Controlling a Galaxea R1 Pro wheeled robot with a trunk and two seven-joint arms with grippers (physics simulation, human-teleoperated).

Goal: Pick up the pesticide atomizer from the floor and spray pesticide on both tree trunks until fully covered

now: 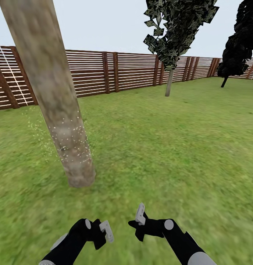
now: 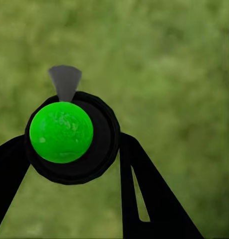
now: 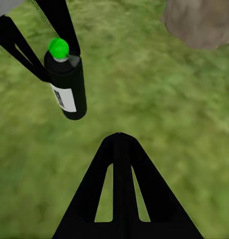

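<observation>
The pesticide atomizer (image 3: 69,84) is a black bottle with a white label and a green cap (image 2: 62,132). My left gripper (image 1: 104,232) is shut on it, one black finger on each side, low over the grass. My right gripper (image 1: 140,215) hangs beside it with its fingers (image 3: 119,149) pressed together and nothing in them. The nearest tree trunk (image 1: 56,99) rises just ahead to the left, leaning, and white spray specks (image 1: 71,147) dot its lower part and the air beside it. A second tree (image 1: 170,82) stands farther off near the fence.
A brown slatted wooden fence (image 1: 130,71) runs along the back of the lawn. A dark third tree (image 1: 237,48) stands at the far right. Grass (image 1: 170,154) stretches between the trunks.
</observation>
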